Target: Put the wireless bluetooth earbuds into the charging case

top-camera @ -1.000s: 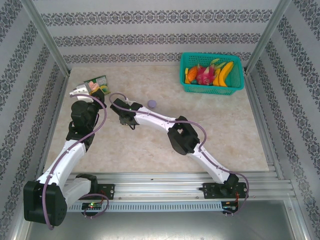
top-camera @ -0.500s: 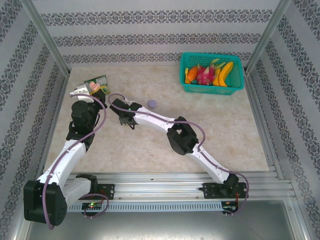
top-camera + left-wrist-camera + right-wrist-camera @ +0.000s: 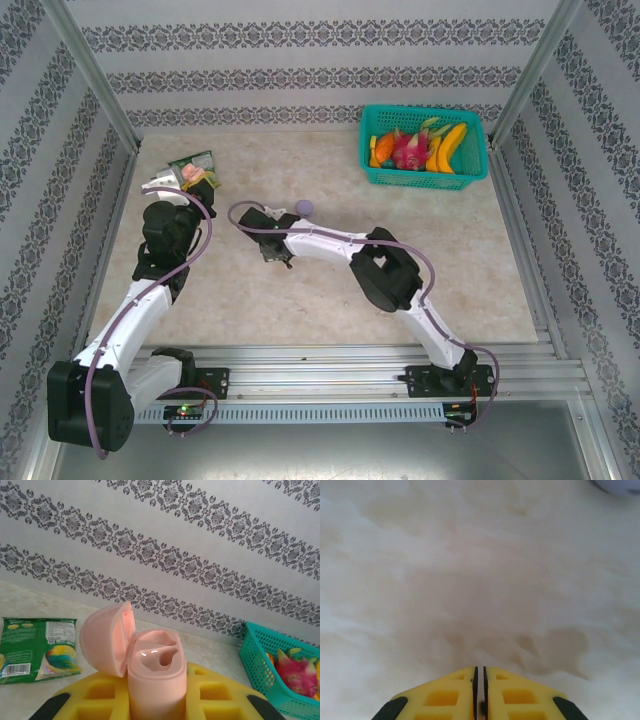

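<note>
While the right gripper (image 3: pixel 479 672) is hovering low over the table (image 3: pixel 470 555), nearer to us than the charging case (image 3: pixel 155 675) and off to its right, its jaws are sitting pressed almost together with only a hairline slit between the pads. We're seeing a dark speck in that slit. Too small to tell whether it's one of the earbuds.

Further out, the left gripper (image 3: pixel 157 702) is clamping the case by its lower body. It's holding it upright and off the table, with the lid (image 3: pixel 107 637) hanging open on the case's left. The sockets are facing up and look empty to us.

A lilac disc (image 3: pixel 304 207) is lying to the right of the case, apart from both grippers. A green snack packet (image 3: pixel 37 647) is lying behind the case on its left, and the teal basket (image 3: pixel 423 145) is sitting well beyond it to the right.

Handling, as we're judging it:
- The earbuds are tiny, light, smooth hard plastic, so they're likely slippery and prone to popping out of a pinch.
- We're expecting to take each one across its body with the very pad tips, using light force and leaving the end that seats free.
- The case is a stiff, light shell, and the hinge is probably the weak point, so the grip belongs on the base and never on the lid.
</note>
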Action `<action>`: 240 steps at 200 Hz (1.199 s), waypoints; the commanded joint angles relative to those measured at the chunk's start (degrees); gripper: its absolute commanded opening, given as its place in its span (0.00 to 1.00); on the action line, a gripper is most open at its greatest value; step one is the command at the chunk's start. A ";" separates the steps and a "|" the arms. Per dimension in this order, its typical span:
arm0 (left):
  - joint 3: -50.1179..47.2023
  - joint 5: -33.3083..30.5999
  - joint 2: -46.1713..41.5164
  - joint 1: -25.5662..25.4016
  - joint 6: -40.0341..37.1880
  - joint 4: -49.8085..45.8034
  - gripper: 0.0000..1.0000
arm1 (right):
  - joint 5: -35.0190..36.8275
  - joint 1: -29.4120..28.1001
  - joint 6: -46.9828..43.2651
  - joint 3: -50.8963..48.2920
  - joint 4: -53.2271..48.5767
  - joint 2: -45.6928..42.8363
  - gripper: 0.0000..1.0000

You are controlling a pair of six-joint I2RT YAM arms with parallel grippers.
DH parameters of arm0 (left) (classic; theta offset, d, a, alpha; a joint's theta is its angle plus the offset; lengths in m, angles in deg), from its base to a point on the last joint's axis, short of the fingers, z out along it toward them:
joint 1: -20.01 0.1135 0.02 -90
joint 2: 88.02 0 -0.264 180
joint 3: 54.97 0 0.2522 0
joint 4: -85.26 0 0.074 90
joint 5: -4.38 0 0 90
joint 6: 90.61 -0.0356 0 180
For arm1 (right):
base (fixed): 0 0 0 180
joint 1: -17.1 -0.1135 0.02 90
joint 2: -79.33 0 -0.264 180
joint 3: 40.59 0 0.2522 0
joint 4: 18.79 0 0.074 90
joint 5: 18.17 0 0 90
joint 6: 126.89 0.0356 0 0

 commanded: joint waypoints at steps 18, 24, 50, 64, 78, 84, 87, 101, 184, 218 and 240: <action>0.38 5.21 0.47 0.73 2.72 -0.32 0.00 | 3.06 0.54 -5.17 -12.91 3.48 -9.09 0.14; 0.53 5.65 0.57 0.71 2.90 -0.51 0.00 | 3.08 0.65 -5.54 -14.98 3.83 -10.25 0.14; 0.29 6.81 0.66 0.64 4.19 -0.31 0.00 | 3.15 1.02 -6.51 -22.12 5.45 -14.61 0.14; 0.06 7.38 0.56 0.66 4.76 -0.09 0.00 | 2.75 1.02 -6.36 -24.63 6.12 -16.80 0.15; -0.03 7.74 0.48 0.56 5.31 -0.36 0.00 | 1.95 1.03 -6.14 -26.48 6.86 -18.81 0.16; -0.06 8.02 0.43 0.56 5.45 -0.39 0.00 | 1.73 1.02 -6.07 -27.09 6.97 -19.55 0.17; -0.06 8.11 0.34 0.58 5.41 -0.51 0.00 | 1.64 1.02 -5.93 -27.39 7.05 -19.96 0.17; -0.06 8.34 0.16 0.56 5.41 -0.76 0.00 | 1.09 1.11 -5.19 -28.68 7.41 -21.53 0.21; -0.09 8.81 0.27 0.21 5.93 -1.25 0.00 | -8.16 0.87 9.74 -34.88 9.66 -27.54 0.52; -0.07 8.79 0.28 0.08 6.04 -1.33 0.00 | -12.35 -0.15 12.51 -36.11 13.59 -27.34 0.53; -0.25 8.85 0.25 0.01 6.23 -1.34 0.00 | -13.93 -0.37 13.68 -36.21 15.08 -26.52 0.53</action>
